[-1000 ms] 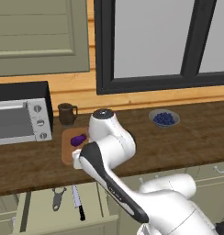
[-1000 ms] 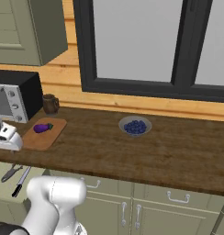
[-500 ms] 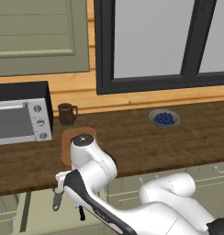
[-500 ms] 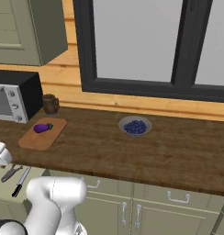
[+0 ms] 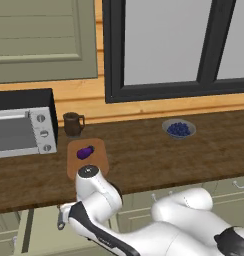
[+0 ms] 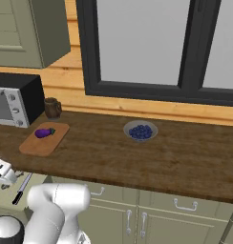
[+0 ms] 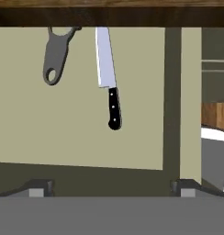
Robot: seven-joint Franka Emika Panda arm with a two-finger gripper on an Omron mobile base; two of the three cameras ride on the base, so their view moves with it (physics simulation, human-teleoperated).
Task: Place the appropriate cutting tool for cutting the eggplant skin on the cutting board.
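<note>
Hovering over the open drawer (image 7: 86, 137), claw (image 7: 109, 188) released and empty. Risking grabbing the knife (image 7: 107, 75) (lying at three o'clock of the peeler (image 7: 56, 55)); peeler's head seemingly partly hidden.

The peeler (image 7: 56, 55) is showing a dull grey, matt metal look. The knife (image 7: 107, 75) is carrying a smooth, pale steel blade and a glossy black handle, possibly plastic. The eggplant (image 5: 84, 152) is gleaming a glossy purple on the cutting board (image 5: 92, 165), which is looking like light, smooth wood. The countertop (image 6: 137, 157) is showing darker, grained wood.
</note>
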